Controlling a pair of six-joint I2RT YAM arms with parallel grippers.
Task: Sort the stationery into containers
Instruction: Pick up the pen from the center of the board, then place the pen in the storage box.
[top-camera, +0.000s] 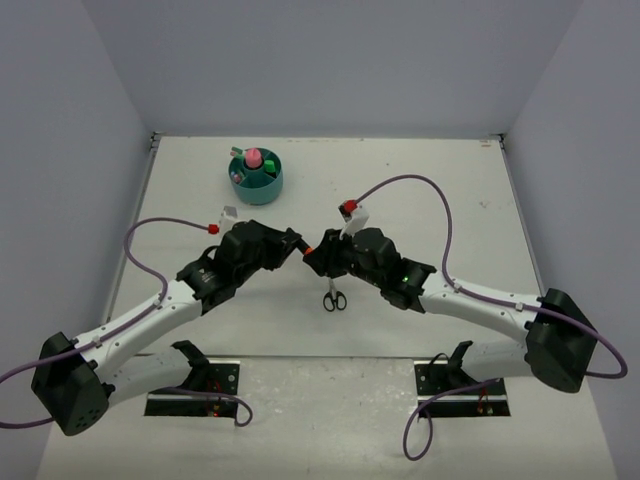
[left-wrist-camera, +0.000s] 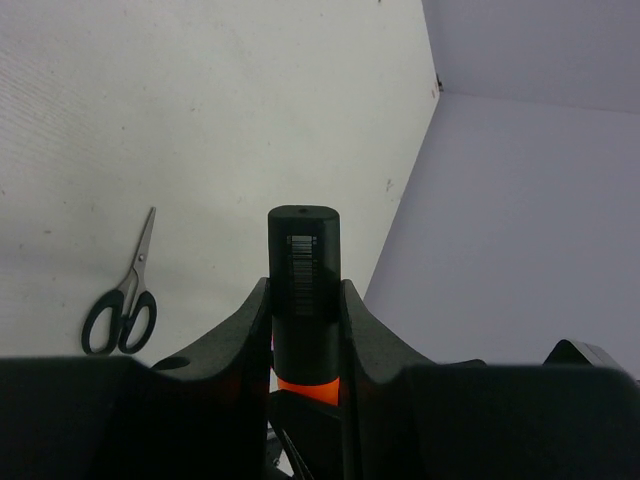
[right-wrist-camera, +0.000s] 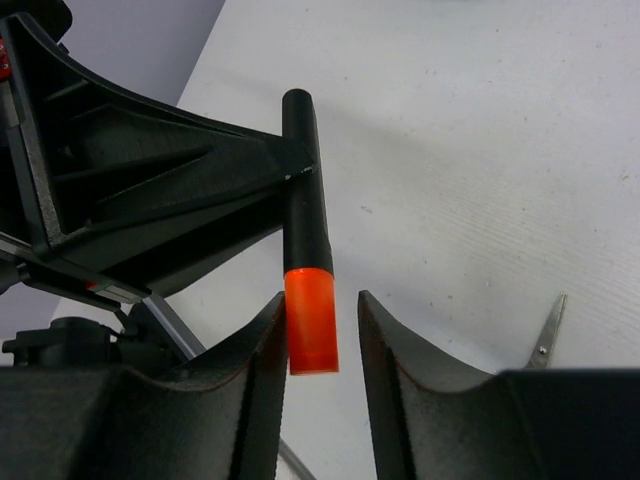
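Note:
My left gripper (top-camera: 296, 245) is shut on a black highlighter (left-wrist-camera: 303, 235) and holds it above the table's middle. The highlighter's orange cap (right-wrist-camera: 311, 320) points at my right gripper (top-camera: 313, 253). In the right wrist view the cap sits between that gripper's open fingers (right-wrist-camera: 262, 350), against one finger, with a gap to the other. Black-handled scissors (top-camera: 334, 296) lie flat on the table just in front of both grippers, and show in the left wrist view (left-wrist-camera: 125, 300). The round teal organiser (top-camera: 270, 186) stands at the back left, holding a pink tube (top-camera: 253, 157) and green-capped items.
Grey walls enclose the white table (top-camera: 430, 190) on the left, right and back. A white tag with a red end (top-camera: 352, 210) sits on the right arm's cable, and another on the left arm's cable (top-camera: 222, 218). Purple cables loop beside both arms.

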